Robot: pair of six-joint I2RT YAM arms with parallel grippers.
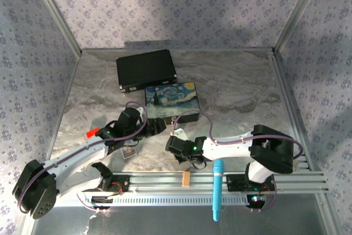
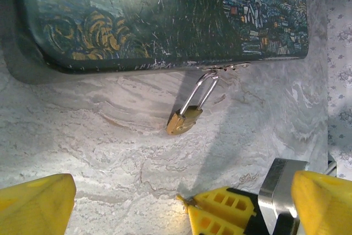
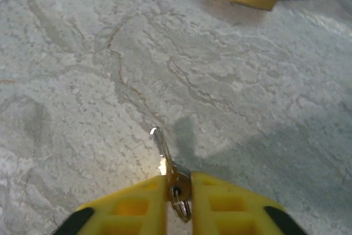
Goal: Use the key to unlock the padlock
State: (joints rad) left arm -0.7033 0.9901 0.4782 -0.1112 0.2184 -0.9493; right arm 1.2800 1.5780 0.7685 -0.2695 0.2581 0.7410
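While my right end effector (image 3: 179, 182) is clamping the key (image 3: 164, 155), my left end effector (image 2: 179, 205), gaping apart, is viewing the padlock (image 2: 184, 120) hooked on the painted box (image 2: 165, 15)

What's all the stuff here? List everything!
painted box: one, blue-yellow, centre
case: one, black, behind the painted box
padlock: one, brass, hanging off the painted box
key: one, silvery, in the right gripper
red block: one, red, far left
card: one, printed, near left
tan block: one, tan, on the near rail
blue stick: one, light blue, across that rail
table: one, grey marble, underneath
left gripper: one, yellow, open, facing the padlock
right gripper: one, yellow, shut on the key
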